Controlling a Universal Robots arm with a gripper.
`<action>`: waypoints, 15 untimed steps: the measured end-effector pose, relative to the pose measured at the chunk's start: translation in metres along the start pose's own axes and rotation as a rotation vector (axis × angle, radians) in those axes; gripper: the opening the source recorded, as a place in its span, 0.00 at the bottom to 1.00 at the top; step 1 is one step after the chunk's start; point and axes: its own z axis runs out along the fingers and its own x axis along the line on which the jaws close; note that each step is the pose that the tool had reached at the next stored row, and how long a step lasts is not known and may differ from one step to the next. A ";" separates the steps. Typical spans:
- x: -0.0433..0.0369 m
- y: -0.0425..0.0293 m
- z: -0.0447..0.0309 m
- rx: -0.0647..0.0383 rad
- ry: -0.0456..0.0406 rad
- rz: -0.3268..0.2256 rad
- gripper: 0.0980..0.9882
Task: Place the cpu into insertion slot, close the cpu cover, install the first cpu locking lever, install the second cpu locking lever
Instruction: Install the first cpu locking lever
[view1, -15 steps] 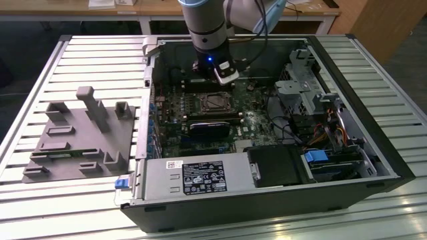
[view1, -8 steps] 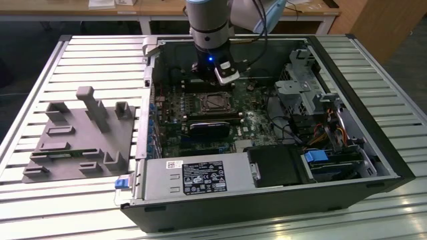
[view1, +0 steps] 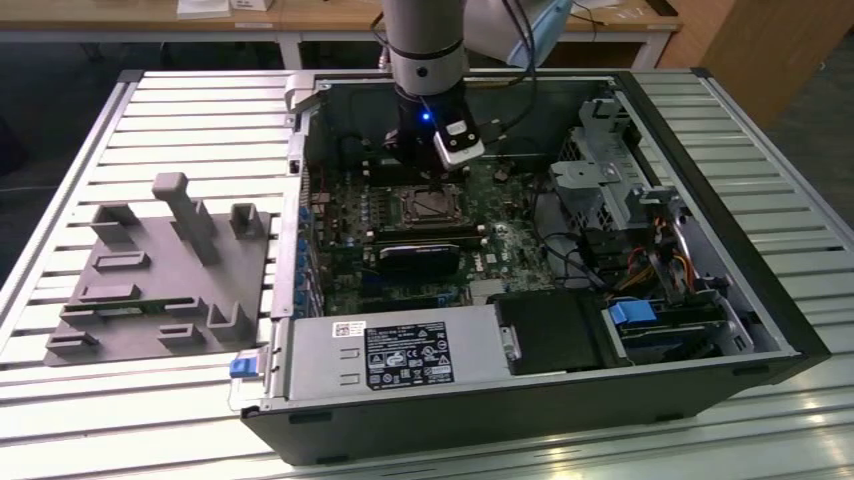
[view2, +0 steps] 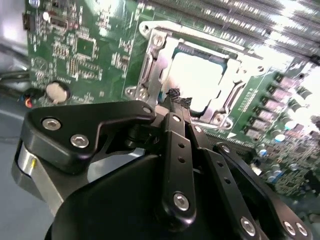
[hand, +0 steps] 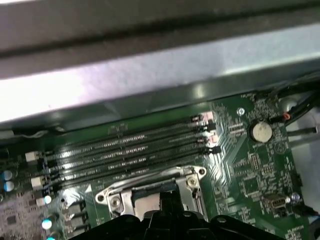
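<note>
The cpu (view2: 200, 80), a bright silver square, lies in the insertion slot (view1: 430, 205) on the green motherboard inside the open computer case. The cpu cover (view2: 150, 65), a silver metal frame, appears to lie flat around the chip; it also shows as cover (hand: 112, 197) in the first wrist view. My gripper (view2: 177, 100) hovers just over one edge of the socket, its dark fingers (view2: 172, 130) brought together at the tips with nothing visible between them. In the exterior view the gripper (view1: 424, 178) hangs straight down over the socket's far edge. I cannot make out how the locking levers stand.
Black memory slots (hand: 125, 150) run beside the socket, and a coin battery (hand: 260, 131) sits farther off. A black heatsink block (view1: 414, 258), the power supply (view1: 387, 355), a drive cage (view1: 614, 170) and cables (view1: 587, 260) crowd the case. A grey fixture block (view1: 160, 270) rests on the table at the exterior view's left.
</note>
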 end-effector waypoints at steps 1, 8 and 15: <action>-0.0004 -0.0002 0.0001 0.006 0.0012 0.000 0.01; -0.0021 -0.0070 0.0002 0.024 -0.0022 -0.001 0.01; -0.0039 -0.0145 0.0000 0.025 -0.0024 0.000 0.01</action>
